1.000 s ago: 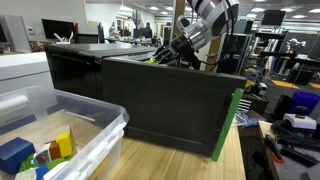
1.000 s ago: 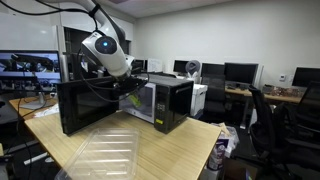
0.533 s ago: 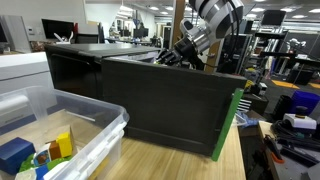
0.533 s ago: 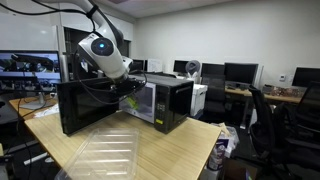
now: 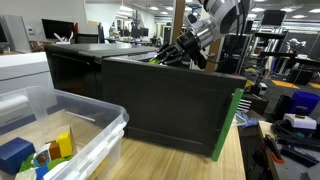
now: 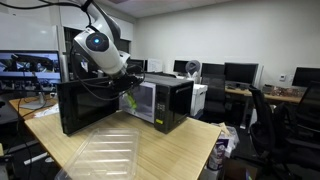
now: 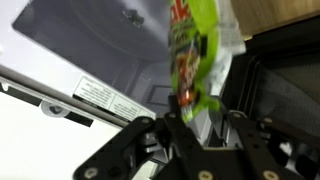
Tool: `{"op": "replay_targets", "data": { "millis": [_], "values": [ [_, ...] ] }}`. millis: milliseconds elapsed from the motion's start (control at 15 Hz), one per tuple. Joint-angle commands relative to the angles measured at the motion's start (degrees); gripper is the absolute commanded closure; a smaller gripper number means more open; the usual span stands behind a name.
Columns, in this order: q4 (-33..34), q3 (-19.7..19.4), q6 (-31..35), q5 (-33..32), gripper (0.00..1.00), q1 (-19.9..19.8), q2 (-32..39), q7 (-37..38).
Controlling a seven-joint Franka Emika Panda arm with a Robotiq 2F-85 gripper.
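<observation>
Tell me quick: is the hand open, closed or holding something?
Hand: green bag sits between its fingers; whether it is gripped or loose cannot be told.

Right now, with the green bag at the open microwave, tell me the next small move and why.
Probably ease the gripper forward and down into the microwave before letting go. In the wrist view the green snack bag is pinched in the gripper and hangs before the cavity, not set down; the door stands wide open, so the way in looks clear.
</observation>
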Motion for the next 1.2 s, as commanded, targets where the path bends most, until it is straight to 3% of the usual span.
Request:
{"op": "replay_targets", "data": {
  "millis": [0,333,800,1133],
  "values": [
    [-3.10,0.76,-0.01,2.51,0.32,-1.18,-1.99,-0.57],
    [-3.39,0.74,-0.07,6.74,0.01,-1.49,-3.54,-0.57],
    [-10.60,0.38,9.94,7.37,0.00,-0.63,-5.81,-0.58],
    [-13.86,0.96,18.13,6.12,0.00,0.17,-5.21,3.39]
  ]
}}
